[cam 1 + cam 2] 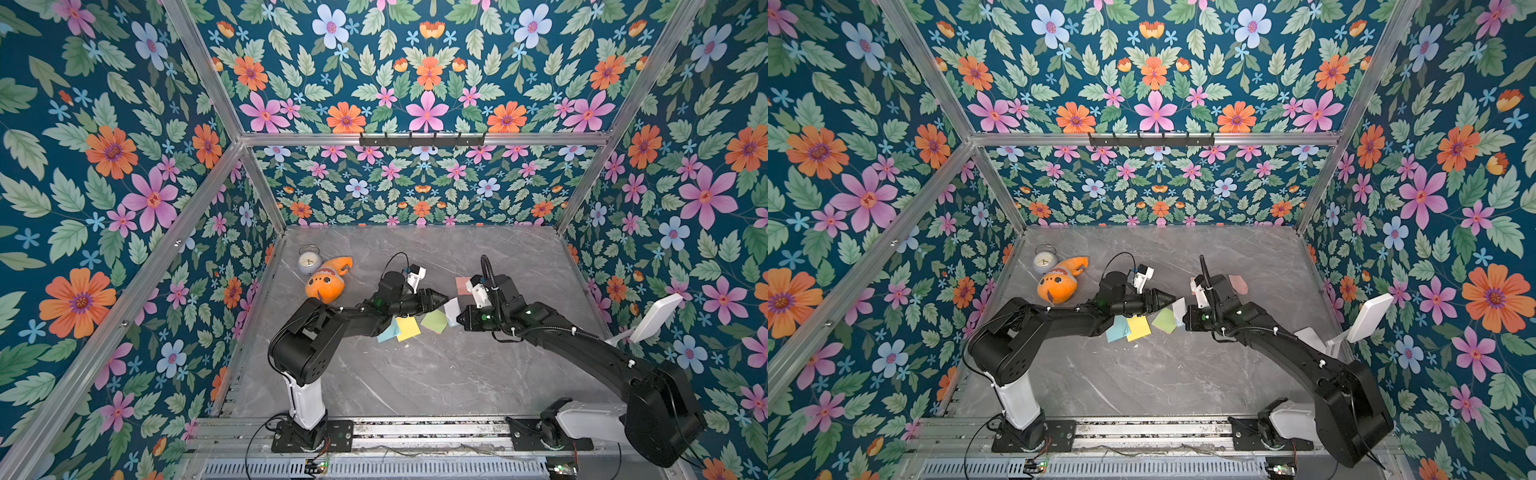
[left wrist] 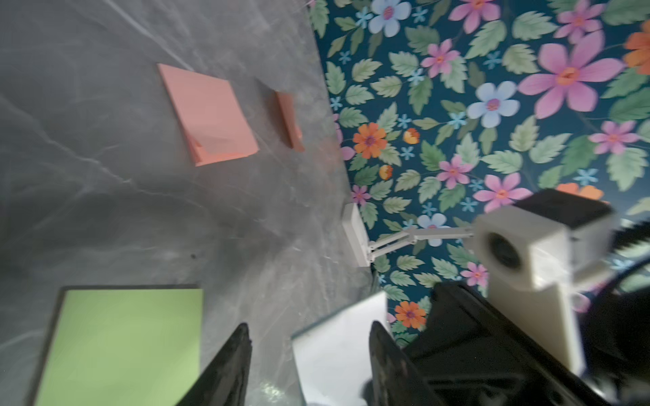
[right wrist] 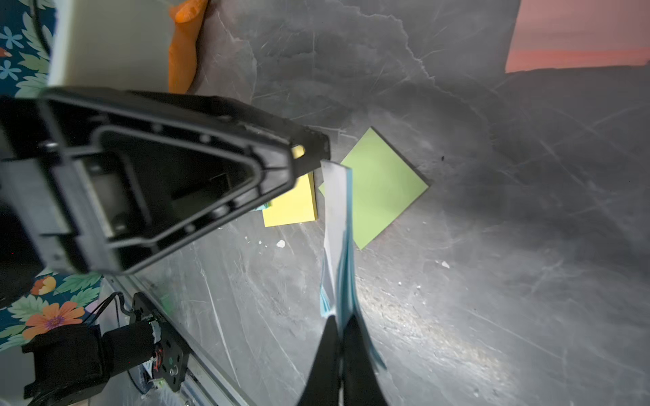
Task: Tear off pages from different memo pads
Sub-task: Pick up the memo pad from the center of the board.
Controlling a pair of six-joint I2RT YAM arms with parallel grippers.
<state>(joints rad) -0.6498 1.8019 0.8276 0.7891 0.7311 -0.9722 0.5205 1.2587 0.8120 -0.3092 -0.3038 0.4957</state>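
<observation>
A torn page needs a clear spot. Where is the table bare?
Bare: the wide near stretch between the notes and the front rail; the far strip along the back wall, right of the clock. Crowded: mid-table, where the left gripper and right gripper meet over the notes, and by the plush.

left arm [image 1: 307, 345]: black links, white lower column, lower left | right arm [image 1: 582, 345]: black, white base link, lower right | wrist cameras [image 1: 417, 275]: white boxy housings | cables [image 1: 487, 268]: black, one ribbed hose | base plates [image 1: 338, 434]: black, bolted | left gripper [image 1: 446, 298]: black tapered fingers
</observation>
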